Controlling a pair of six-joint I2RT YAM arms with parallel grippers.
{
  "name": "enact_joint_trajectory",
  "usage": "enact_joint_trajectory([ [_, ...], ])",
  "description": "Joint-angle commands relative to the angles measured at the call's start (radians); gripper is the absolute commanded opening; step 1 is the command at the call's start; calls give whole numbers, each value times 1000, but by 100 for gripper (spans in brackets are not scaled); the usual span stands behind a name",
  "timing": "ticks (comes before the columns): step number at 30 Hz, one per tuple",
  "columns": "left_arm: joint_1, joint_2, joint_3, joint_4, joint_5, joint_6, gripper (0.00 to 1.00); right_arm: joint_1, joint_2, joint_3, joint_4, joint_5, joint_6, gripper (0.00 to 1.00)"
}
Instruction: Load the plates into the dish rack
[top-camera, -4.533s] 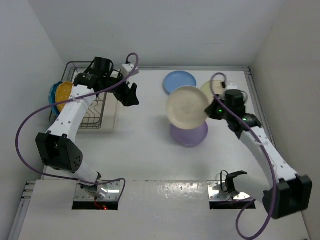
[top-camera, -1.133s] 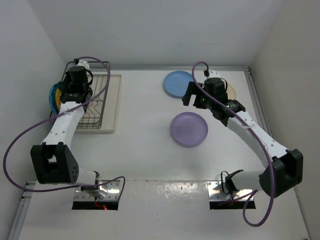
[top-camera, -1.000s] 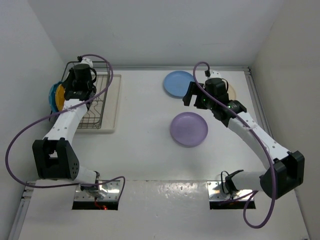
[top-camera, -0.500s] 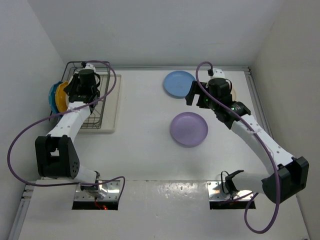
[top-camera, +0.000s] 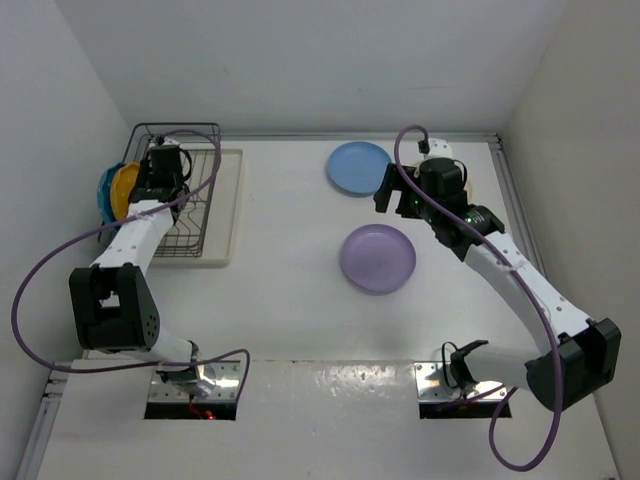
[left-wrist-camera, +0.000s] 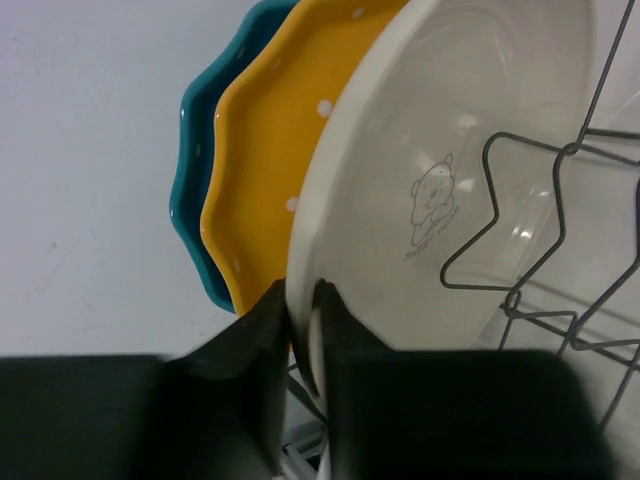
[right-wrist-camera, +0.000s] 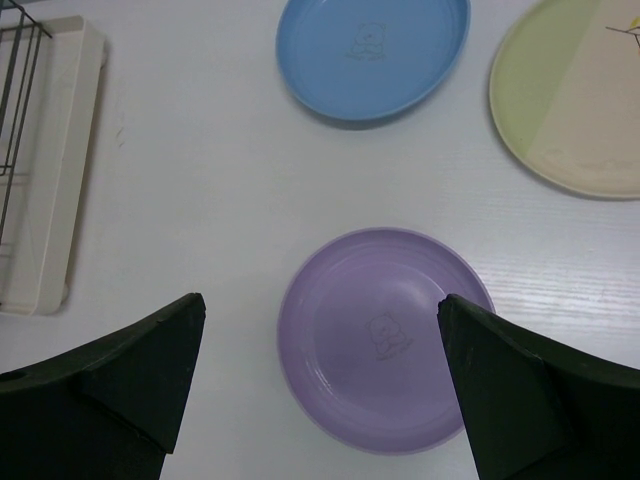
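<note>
In the left wrist view a cream plate (left-wrist-camera: 470, 150) stands on edge among the dish rack's wires (left-wrist-camera: 500, 200). My left gripper (left-wrist-camera: 303, 300) is shut on its lower rim. Behind it stand an orange scalloped plate (left-wrist-camera: 270, 150) and a teal scalloped plate (left-wrist-camera: 195, 200). From above, the left gripper (top-camera: 155, 185) is at the dish rack's (top-camera: 190, 215) left side. My right gripper (right-wrist-camera: 318, 310) hangs open above the lavender plate (right-wrist-camera: 385, 345), holding nothing. The light blue plate (right-wrist-camera: 375, 50) and the cream-and-green plate (right-wrist-camera: 580, 100) lie flat beyond it.
The rack sits on a cream drip tray (top-camera: 228, 200) in the far-left corner, close to the left wall. The left arm's purple cable (top-camera: 205, 170) loops over the rack. The right arm (top-camera: 500, 265) reaches in from the near right edge.
The cream plate, earlier held aloft over the table's middle by my right gripper, now stands in the rack in my left gripper. Over the last second both arms shifted only slightly.
</note>
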Motion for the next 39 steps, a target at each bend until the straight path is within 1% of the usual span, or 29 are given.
enact_joint_trajectory([
  [1, 50, 33, 50, -140, 51, -40, 29, -16, 11, -7, -9, 7, -5, 100],
  [4, 75, 48, 96, -206, 76, -64, 44, -26, 36, -1, -58, -13, 0, 100],
  [5, 75, 48, 105, -215, 85, -64, 53, -29, 40, -4, -71, -18, 2, 100],
  [6, 75, 48, 105, -227, 85, -74, 60, -41, 50, -10, -84, -19, 3, 100],
  [8, 75, 25, 148, -239, 105, -74, 69, -55, 66, -14, -113, -31, 8, 100],
  [9, 75, 25, 184, -261, 115, -74, 69, -81, 77, -16, -133, -34, 18, 100],
  [12, 63, -1, 243, -302, 128, -74, 75, -121, 111, -39, -160, -61, 34, 100],
  [15, 35, -29, 310, -333, 152, -74, 79, -161, 145, -86, -174, -22, 52, 100],
  [16, 26, -42, 342, -333, 178, -74, 82, -182, 161, -96, -174, -12, 51, 100],
  [18, 10, -67, 363, -345, 226, -74, 82, -193, 206, -134, -165, 7, 48, 99],
  [19, -2, -98, 372, -358, 299, -74, 85, -219, 224, -149, -156, 1, 40, 92],
  [20, -2, -111, 386, -358, 342, -74, 85, -228, 235, -160, -141, -8, 37, 87],
  [21, -12, -124, 395, -399, 385, -62, 85, -237, 285, -166, -133, -57, 34, 82],
  [22, -13, -124, 428, -431, 480, -48, 85, -265, 296, -182, -110, -79, 35, 73],
  [23, -13, -124, 444, -466, 528, -48, 85, -271, 313, -183, -101, -108, 37, 71],
  [24, -22, -124, 444, -527, 572, -26, 85, -282, 348, -206, -46, -143, 37, 69],
  [25, -22, -124, 453, -551, 614, -26, 85, -286, 362, -215, -26, -159, 37, 69],
  [26, -22, -138, 438, -568, 681, -16, 85, -289, 381, -225, -6, -183, 38, 69],
  [28, -22, -147, 388, -588, 755, -15, 85, -289, 427, -248, 68, -223, 37, 66],
  [30, -32, -171, 351, -597, 780, -6, 85, -292, 450, -251, 97, -248, 51, 57],
  [31, -42, -184, 335, -597, 789, -15, 85, -293, 477, -249, 112, -255, 54, 50],
  [32, -42, -184, 309, -597, 806, -15, 85, -289, 482, -251, 125, -264, 57, 33],
  [34, -52, -193, 289, -606, 826, -15, 85, -289, 482, -258, 145, -268, 52, 14],
  [35, -52, -193, 280, -606, 847, -15, 85, -277, 476, -263, 149, -260, 46, 0],
  [37, -75, -193, 266, -606, 878, -28, 85, -250, 423, -274, 171, -255, 6, 0],
  [38, -75, -193, 257, -606, 901, -28, 85, -209, 409, -272, 172, -227, -36, 0],
  [39, -85, -193, 257, -606, 957, -28, 85, -166, 372, -269, 175, -219, -79, 0],
])
